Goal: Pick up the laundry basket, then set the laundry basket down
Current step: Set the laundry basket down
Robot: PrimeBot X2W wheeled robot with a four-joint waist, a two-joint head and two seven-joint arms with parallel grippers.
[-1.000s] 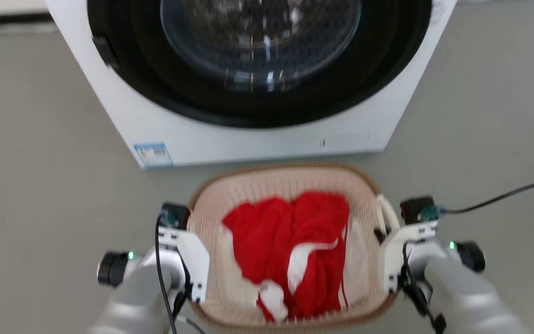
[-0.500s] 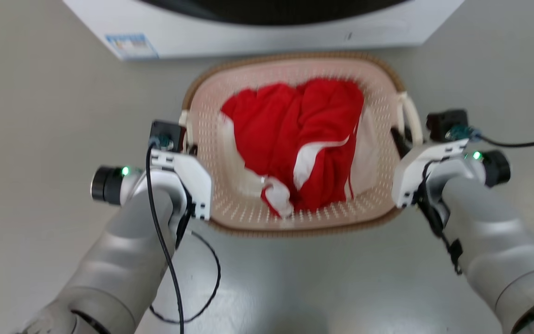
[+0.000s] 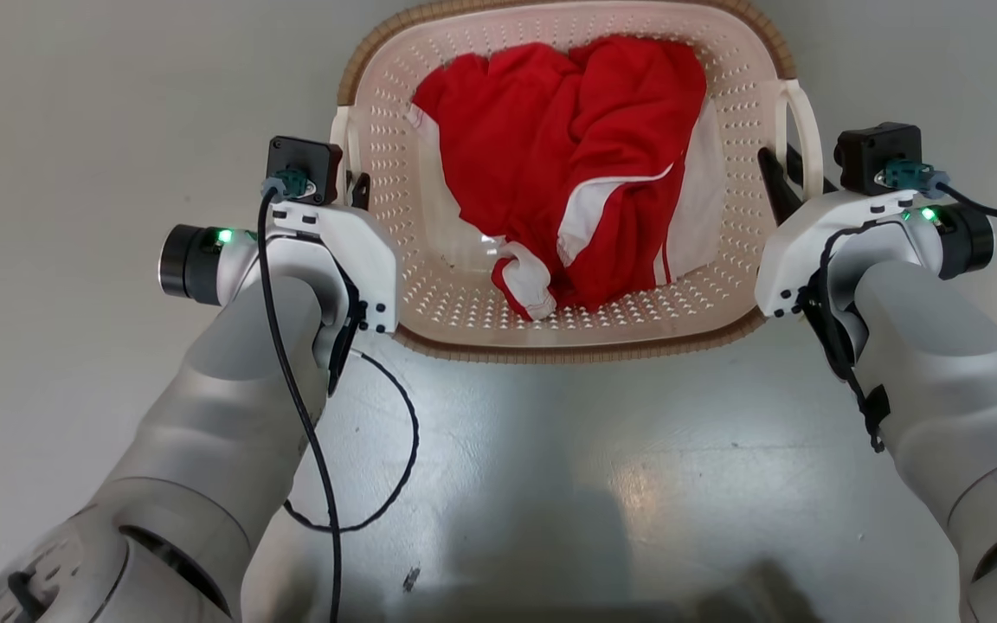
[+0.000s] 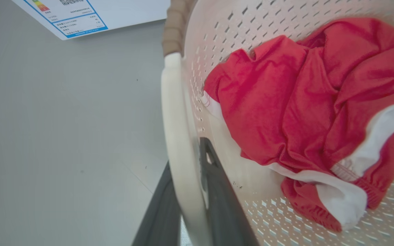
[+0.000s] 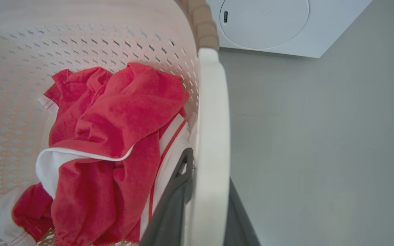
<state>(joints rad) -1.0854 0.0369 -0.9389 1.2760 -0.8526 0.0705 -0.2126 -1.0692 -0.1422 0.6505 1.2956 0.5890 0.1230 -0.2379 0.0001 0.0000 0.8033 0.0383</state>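
Two grippers bracket the laundry basket [image 3: 568, 350], which lies directly between them. Its long axis appears to run from one gripper across to the other. The left gripper [image 3: 351, 186] is clenched on the left handle [image 4: 174, 119]. In the left wrist view one dark finger sits inside the white loop, next to the perforated wall, and the other sits outside it, both pressed to the bar. The right gripper [image 3: 786, 173] grasps the right handle [image 5: 212, 119] the same way, with a finger on each side of the bar. Neither arm is nearer: the basket sits inboard of each gripper, with the red garment [image 3: 568, 156] heaped in it between the two. Ahead of the fingertips, past the basket's far rim, stands the washing machine [image 5: 268, 24]. Whether the base touches the floor [image 3: 550, 484] I cannot tell. With the holds at opposite ends, the coming move likely depends on both grippers travelling level and together. Otherwise the basket would tip toward the lower one.
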